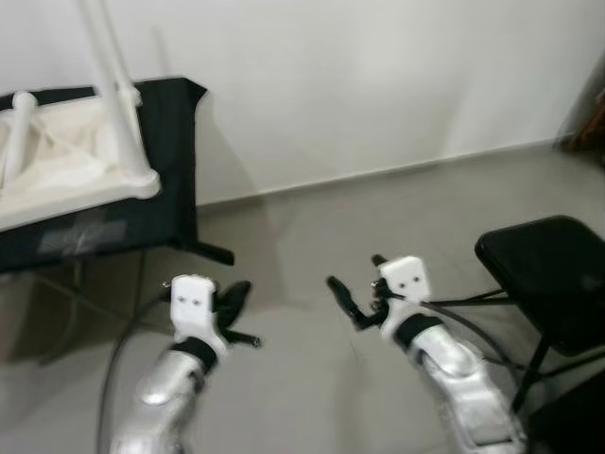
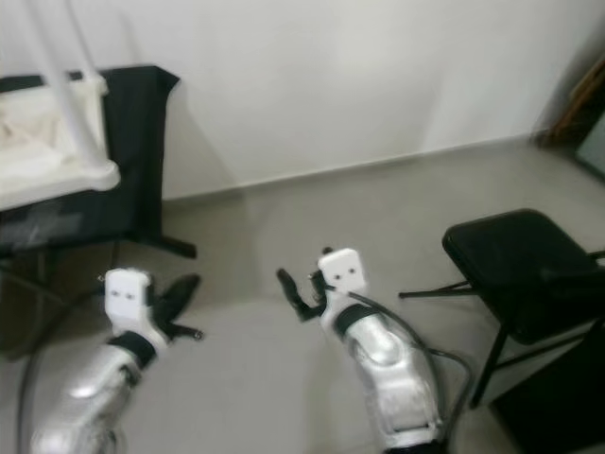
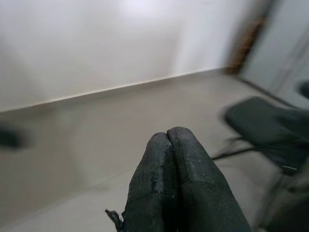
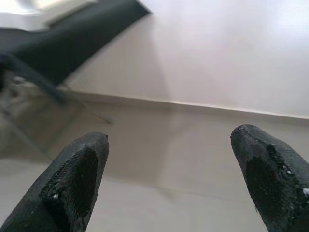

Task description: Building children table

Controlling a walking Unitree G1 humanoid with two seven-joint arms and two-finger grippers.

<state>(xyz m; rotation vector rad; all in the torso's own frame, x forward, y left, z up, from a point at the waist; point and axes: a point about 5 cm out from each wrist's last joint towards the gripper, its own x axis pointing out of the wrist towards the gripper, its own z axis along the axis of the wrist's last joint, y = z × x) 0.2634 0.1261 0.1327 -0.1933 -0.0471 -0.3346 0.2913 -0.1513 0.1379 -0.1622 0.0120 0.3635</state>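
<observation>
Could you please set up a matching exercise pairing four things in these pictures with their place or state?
Things:
1. left gripper
2. right gripper
3. white table
4. black stool

States or places:
A. upside down on a black stand at the robot's left
B. fingers spread apart
C. on the floor at the robot's right
D. fingers pressed together, holding nothing

Pairs: 1-D, 2-B, 3-A, 4-C

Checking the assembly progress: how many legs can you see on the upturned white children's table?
3 legs on the white table atop the black stand: a tall leg at the near corner, another tall leg at the far right corner behind it, and a short stub further left. Others may lie beyond the frame.
</observation>
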